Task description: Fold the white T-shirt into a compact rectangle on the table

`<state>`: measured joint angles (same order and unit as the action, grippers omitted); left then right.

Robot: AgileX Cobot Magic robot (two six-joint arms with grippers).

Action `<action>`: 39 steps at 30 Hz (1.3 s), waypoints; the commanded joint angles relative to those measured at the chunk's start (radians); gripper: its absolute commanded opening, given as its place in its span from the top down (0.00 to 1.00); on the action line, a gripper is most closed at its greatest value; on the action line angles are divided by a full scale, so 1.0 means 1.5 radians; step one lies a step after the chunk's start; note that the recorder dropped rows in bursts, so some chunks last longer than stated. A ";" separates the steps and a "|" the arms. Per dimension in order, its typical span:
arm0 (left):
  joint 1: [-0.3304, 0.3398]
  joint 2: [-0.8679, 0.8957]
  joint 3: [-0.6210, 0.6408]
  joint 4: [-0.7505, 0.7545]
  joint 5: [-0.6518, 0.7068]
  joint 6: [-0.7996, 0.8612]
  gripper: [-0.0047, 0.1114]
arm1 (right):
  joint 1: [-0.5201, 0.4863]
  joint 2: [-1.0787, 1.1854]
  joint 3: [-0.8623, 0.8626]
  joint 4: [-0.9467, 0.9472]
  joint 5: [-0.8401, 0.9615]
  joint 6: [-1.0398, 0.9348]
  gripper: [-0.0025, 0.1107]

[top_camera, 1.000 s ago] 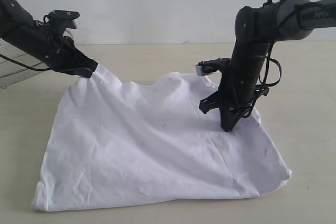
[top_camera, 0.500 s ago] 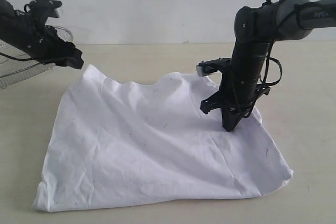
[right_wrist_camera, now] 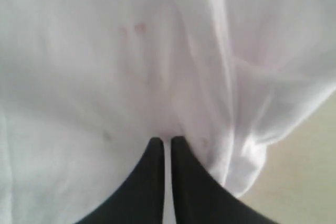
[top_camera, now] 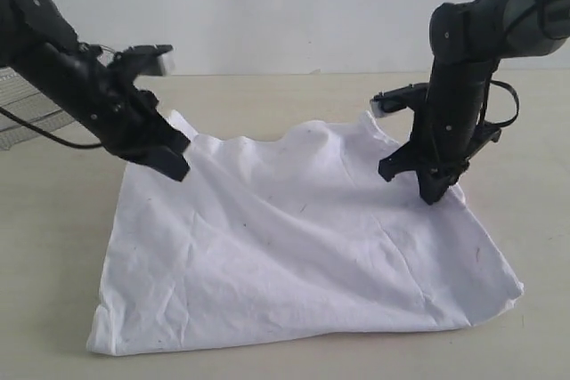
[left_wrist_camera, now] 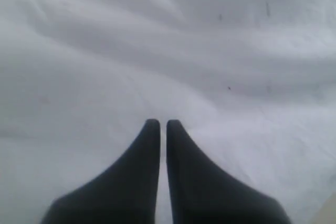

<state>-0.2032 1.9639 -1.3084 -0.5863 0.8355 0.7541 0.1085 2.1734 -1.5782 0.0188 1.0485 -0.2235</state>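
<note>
The white T-shirt (top_camera: 294, 246) lies spread on the table (top_camera: 534, 175), its near edge flat apart from a puffed near-left corner, its far edge rumpled and raised.

Over the far-left part, the left gripper (top_camera: 174, 165) has its jaws closed. From the wrist view I cannot tell whether any cloth sits between them. At the far-right corner the right gripper (top_camera: 433, 193) is closed too, and creases running into its tips suggest a pinch of fabric.

If only 1 of the 2 grippers truly holds cloth, pulling the far edge would likely skew the fold or drag the whole shirt across the smooth top. The puffed corner could trap a crease.

The wire basket (top_camera: 27, 109) sits far left, clear of the cloth.

No print, label or brand can be read; only small dark specks show.
</note>
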 commanded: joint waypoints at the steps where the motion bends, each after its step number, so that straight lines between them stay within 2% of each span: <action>1: -0.056 0.022 0.067 -0.008 -0.099 -0.007 0.92 | -0.005 -0.054 0.000 0.082 -0.061 -0.066 0.98; 9: -0.064 0.063 0.074 -0.019 -0.119 -0.052 0.92 | -0.005 -0.019 -0.036 0.286 -0.119 -0.213 0.98; 13: -0.064 0.064 0.074 -0.025 -0.119 -0.052 0.92 | -0.004 0.030 -0.082 0.279 -0.165 -0.181 0.98; 16: -0.064 0.064 0.074 -0.023 -0.108 -0.053 0.92 | -0.006 0.078 -0.133 0.157 -0.177 -0.067 0.98; 17: -0.064 0.064 0.074 -0.022 -0.105 -0.053 0.92 | -0.006 0.099 -0.166 -0.005 -0.176 0.067 0.98; 19: -0.064 0.064 0.074 -0.020 -0.105 -0.053 0.92 | -0.006 0.089 -0.197 -0.193 -0.125 0.219 0.98; 22: -0.064 0.064 0.074 -0.016 -0.121 -0.051 0.92 | -0.008 0.035 -0.200 -0.227 -0.073 0.207 0.98; 24: -0.064 0.064 0.074 -0.016 -0.127 -0.048 0.92 | -0.008 0.014 -0.200 -0.128 -0.022 0.039 0.98; 25: -0.064 0.064 0.074 -0.016 -0.128 -0.045 0.92 | -0.014 0.013 -0.200 -0.035 0.004 -0.056 0.98; 30: -0.064 0.064 0.074 -0.015 -0.124 -0.031 0.92 | -0.082 0.035 -0.200 0.192 0.067 -0.190 0.98; 33: -0.064 0.064 0.074 -0.015 -0.120 -0.030 0.92 | -0.123 0.046 -0.200 0.219 0.074 -0.209 0.98; 37: -0.064 0.064 0.074 -0.018 -0.123 -0.030 0.92 | -0.169 0.062 -0.198 0.364 0.091 -0.291 0.98; 39: -0.064 0.064 0.074 -0.019 -0.121 -0.030 0.92 | -0.183 0.070 -0.198 0.394 0.085 -0.294 0.95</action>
<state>-0.2926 2.0580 -1.2013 -0.6120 0.6550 0.7036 -0.1393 2.2673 -1.8750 0.5167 1.1758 -0.6241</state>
